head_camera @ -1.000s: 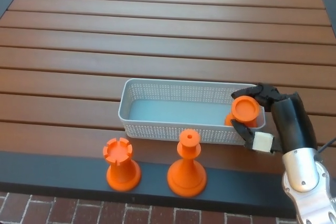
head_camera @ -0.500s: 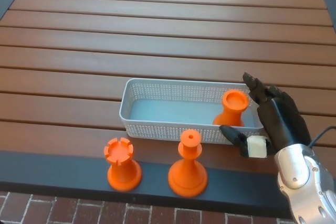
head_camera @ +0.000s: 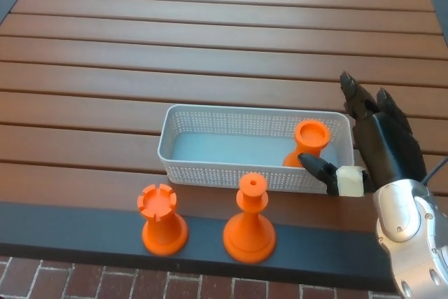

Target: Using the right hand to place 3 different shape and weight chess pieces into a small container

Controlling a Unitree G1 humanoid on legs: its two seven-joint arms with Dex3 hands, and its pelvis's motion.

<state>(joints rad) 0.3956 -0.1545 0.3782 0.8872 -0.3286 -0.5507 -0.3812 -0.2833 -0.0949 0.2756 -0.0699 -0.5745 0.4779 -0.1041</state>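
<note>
Standing in the basket, one piece is delivered; right hand, fingers released, must next reach the bishop or rook.

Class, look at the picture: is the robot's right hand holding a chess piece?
No: the right hand is open beside the basket, and the piece stands inside it, apart from the fingers.

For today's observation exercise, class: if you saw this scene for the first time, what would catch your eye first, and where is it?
Three bright orange chess pieces stand out against the brown slatted table: a rook and a taller piece stand at the near edge, and a third piece sits inside the white perforated basket, at its right end. Just right of the basket, the right robot hand is open, holding nothing.
</note>
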